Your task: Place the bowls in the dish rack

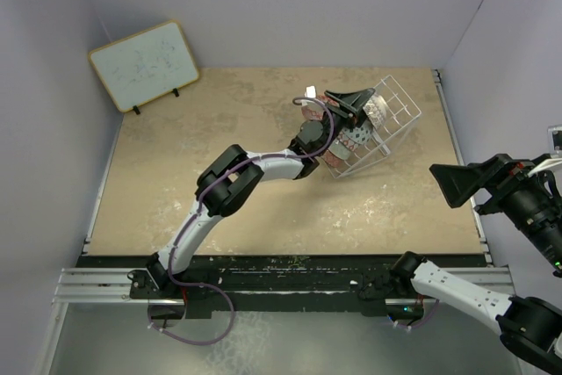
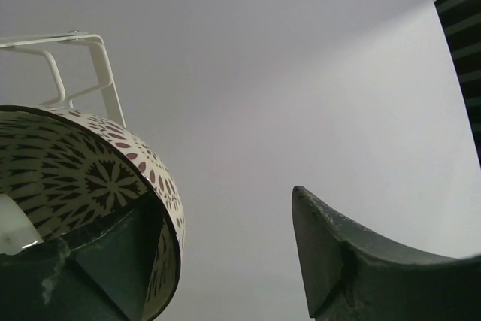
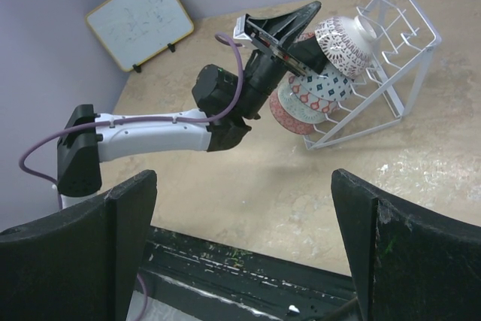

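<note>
The white wire dish rack (image 1: 395,116) stands tilted at the back right of the table, also in the right wrist view (image 3: 398,43). Several bowls lean in a row in it: a white bowl with red-brown pattern (image 3: 342,44) on top, a blue-patterned one (image 3: 325,84) below, a red one (image 3: 289,119) lowest. My left gripper (image 1: 345,104) is open at the top bowl (image 2: 90,174). One finger (image 2: 98,261) sits inside the bowl's rim, the other (image 2: 361,261) stands well apart from it. My right gripper (image 3: 248,208) hangs open at the right edge (image 1: 457,183), holding nothing.
A wood-framed whiteboard (image 1: 145,63) leans at the back left corner. Grey walls enclose the table on three sides. The black mounting rail (image 1: 281,283) runs along the near edge. The left arm (image 1: 228,186) stretches diagonally across the table's middle.
</note>
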You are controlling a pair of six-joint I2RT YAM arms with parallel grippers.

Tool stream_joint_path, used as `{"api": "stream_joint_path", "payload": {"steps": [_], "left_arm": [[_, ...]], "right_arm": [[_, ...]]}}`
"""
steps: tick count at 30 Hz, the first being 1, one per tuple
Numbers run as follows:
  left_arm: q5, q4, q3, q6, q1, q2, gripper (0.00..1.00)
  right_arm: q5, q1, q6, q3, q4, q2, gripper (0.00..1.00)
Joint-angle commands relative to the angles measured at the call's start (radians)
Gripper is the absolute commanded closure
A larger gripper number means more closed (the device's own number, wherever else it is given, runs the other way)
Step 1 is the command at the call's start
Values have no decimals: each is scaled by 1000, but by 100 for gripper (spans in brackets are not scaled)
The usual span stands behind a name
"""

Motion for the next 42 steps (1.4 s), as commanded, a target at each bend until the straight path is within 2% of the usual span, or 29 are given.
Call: {"api": "stream_joint_path", "payload": {"steps": [1,5,20,27,35,42], "left_arm": [[22,16,-3,-3,6,-54,24],[27,21,0,2,10,-54,0],[47,21,-46,-4,20,-78,1],[97,-95,-105,-1,42,-156,1],[194,-338,-129,5,78,-236,1],[236,-454,-151,35,102,-294,1]], "right_arm": [[17,6,10,4,24,3,0],[18,9,10,6,23,5,0],[21,11,14,-18,34,-2,0],[20,15,18,-32,45,-9,0],[13,15,23,-62,64,-20,0],[12,17,24,-77,74,-32,0]]}}
